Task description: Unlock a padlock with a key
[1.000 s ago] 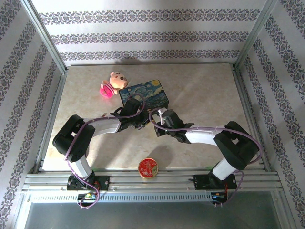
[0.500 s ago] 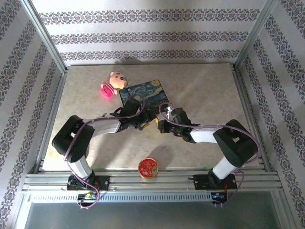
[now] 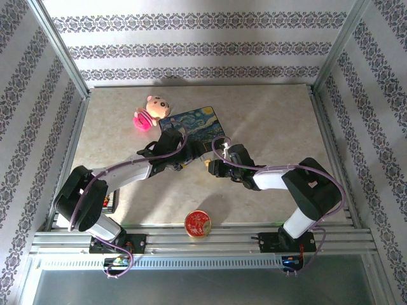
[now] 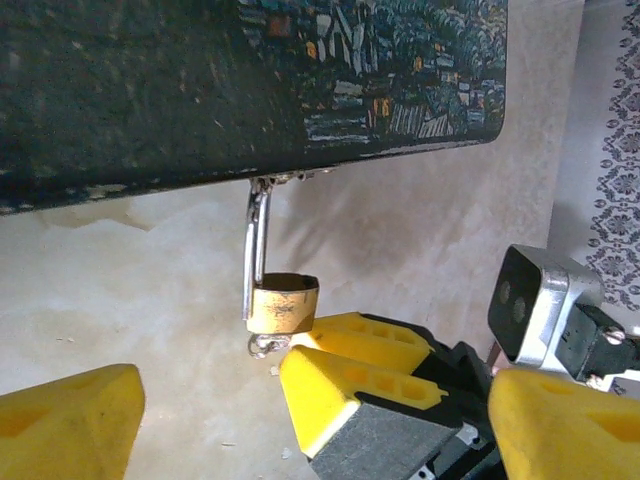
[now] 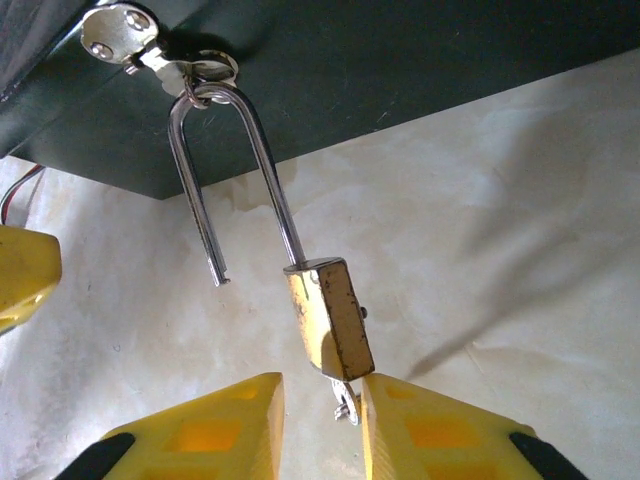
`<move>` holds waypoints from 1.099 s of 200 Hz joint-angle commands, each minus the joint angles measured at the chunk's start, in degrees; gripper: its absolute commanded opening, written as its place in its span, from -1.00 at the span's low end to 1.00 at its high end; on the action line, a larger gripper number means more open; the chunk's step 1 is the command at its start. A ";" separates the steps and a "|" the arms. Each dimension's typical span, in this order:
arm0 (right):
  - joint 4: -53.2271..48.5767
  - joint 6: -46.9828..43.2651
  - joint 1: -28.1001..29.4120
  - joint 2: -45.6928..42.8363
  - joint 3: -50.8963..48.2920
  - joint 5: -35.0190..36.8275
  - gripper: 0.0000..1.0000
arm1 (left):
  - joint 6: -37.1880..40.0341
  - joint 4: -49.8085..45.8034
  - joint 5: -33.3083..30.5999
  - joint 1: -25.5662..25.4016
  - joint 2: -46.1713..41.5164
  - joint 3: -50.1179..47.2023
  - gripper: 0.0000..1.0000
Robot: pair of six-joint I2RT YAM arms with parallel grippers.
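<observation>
Beige tabletop (image 3: 273, 121) first, fenced in by patterned walls. Next in size, Starry-Night-painted box (image 3: 191, 122) at mid-back, looking shut, insides hidden. Left gripper (image 3: 186, 159) and right gripper (image 3: 213, 167) nose to nose just in front of it. Pink plush (image 3: 147, 111) just beside the box's left corner, plain from the top view. Round red-gold tin (image 3: 198, 223) well apart at the near edge, lid on, contents hidden, print on top too small to read.

Left gripper spread wide, gripping nothing, yellow fingers (image 4: 70, 420) flanking everything in its own camera. Right gripper nearly pressed together with a narrow gap; can't tell whether actually pinching anything.

Padlock (image 5: 330, 315) dangling from the ring on the box's front hasp, body tilted, right at the right gripper's fingertips. Right wrist view giving the good bit: shackle (image 5: 225, 180) popped, short leg hanging free of the body. Edge-on from the left wrist, so no telling there. Smallest of all, silvery bit of key (image 5: 345, 400) poking out of the padlock's bottom, sitting in that gap against one finger.
</observation>
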 commanded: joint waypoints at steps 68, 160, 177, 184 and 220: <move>-10.64 -6.82 -0.29 -3.42 5.75 5.43 -0.32 | 7.57 -8.74 -7.53 2.72 -7.04 1.75 0.99; -19.92 -14.12 1.17 3.11 14.54 6.82 -0.07 | 13.70 -14.14 -11.38 10.93 -8.50 4.98 0.99; -21.66 -15.92 1.85 4.08 15.66 8.31 -0.07 | 13.37 -13.79 -10.69 12.35 -8.14 4.96 0.99; -22.42 -16.67 2.17 4.52 16.09 9.06 -0.07 | 13.19 -13.55 -10.57 12.73 -8.02 4.86 0.99; -24.95 -20.32 3.28 7.06 17.79 10.11 -0.07 | 12.66 -12.91 -10.14 14.33 -7.95 4.31 0.99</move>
